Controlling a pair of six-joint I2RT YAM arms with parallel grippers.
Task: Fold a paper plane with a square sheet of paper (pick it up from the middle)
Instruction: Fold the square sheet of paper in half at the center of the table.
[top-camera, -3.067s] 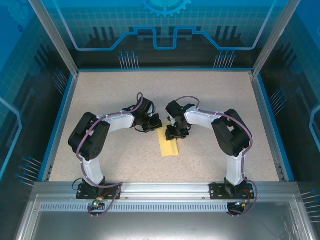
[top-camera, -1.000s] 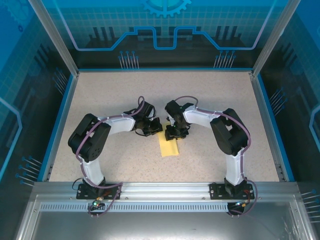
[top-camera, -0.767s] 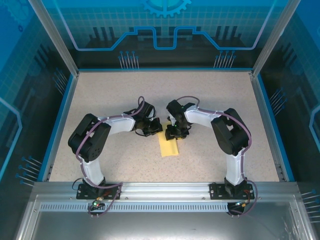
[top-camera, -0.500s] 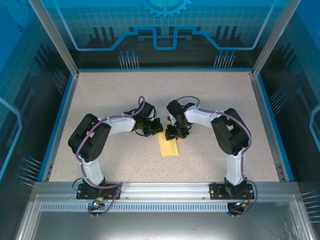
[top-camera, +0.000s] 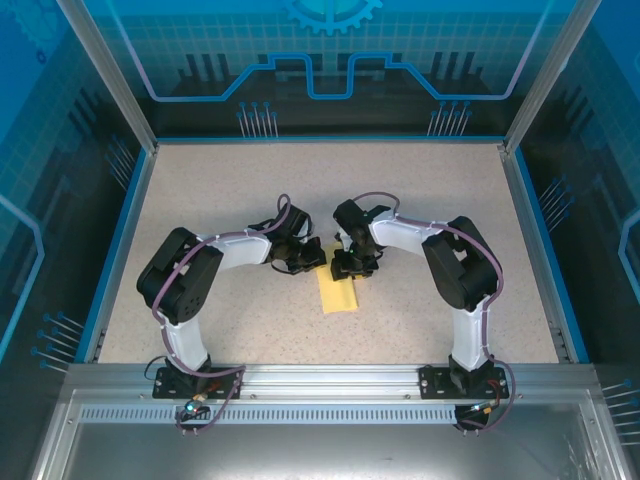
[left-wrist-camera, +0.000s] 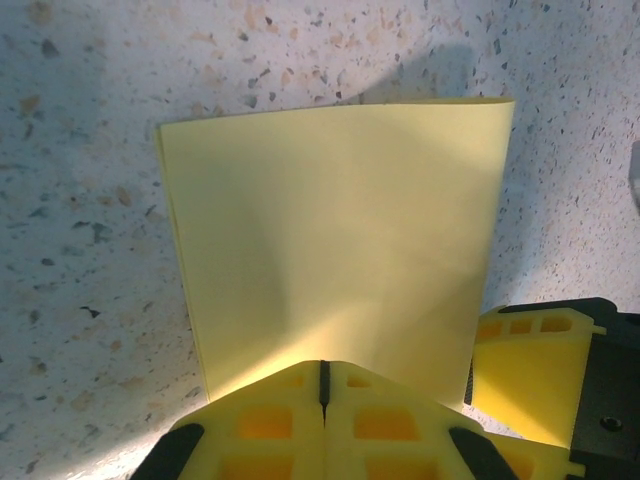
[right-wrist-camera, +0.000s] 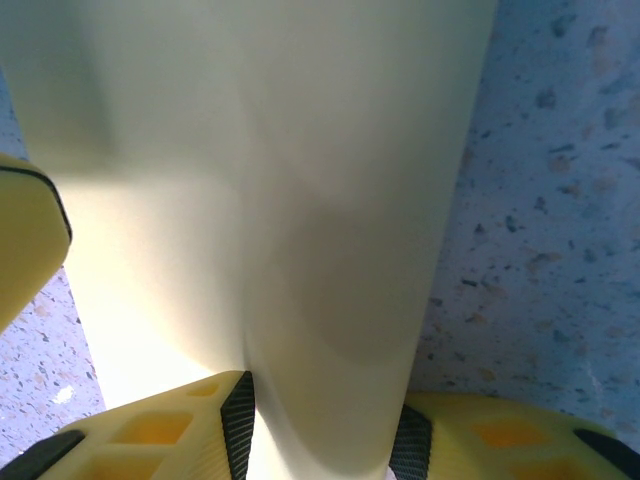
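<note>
Folded yellow paper sheet (top-camera: 337, 293) lies on worktop (top-camera: 230, 200). Left gripper (left-wrist-camera: 323, 385) fingers pressed together at its edge; right gripper (right-wrist-camera: 320, 430) fingers spread, straddling it.

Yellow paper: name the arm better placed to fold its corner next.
Probably right: the right gripper has jaws apart at the end of the paper, ready to pinch; the left gripper is shut.

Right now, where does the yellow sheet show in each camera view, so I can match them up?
Top external: the yellow sheet lies mid-table, far end between left claw and right claw.
Left wrist: centre of frame, near edge at the left claw.
Right wrist: top to bottom, passing between the right claw's fingers.
Shared landmark: the speckled tabletop around it.
</note>
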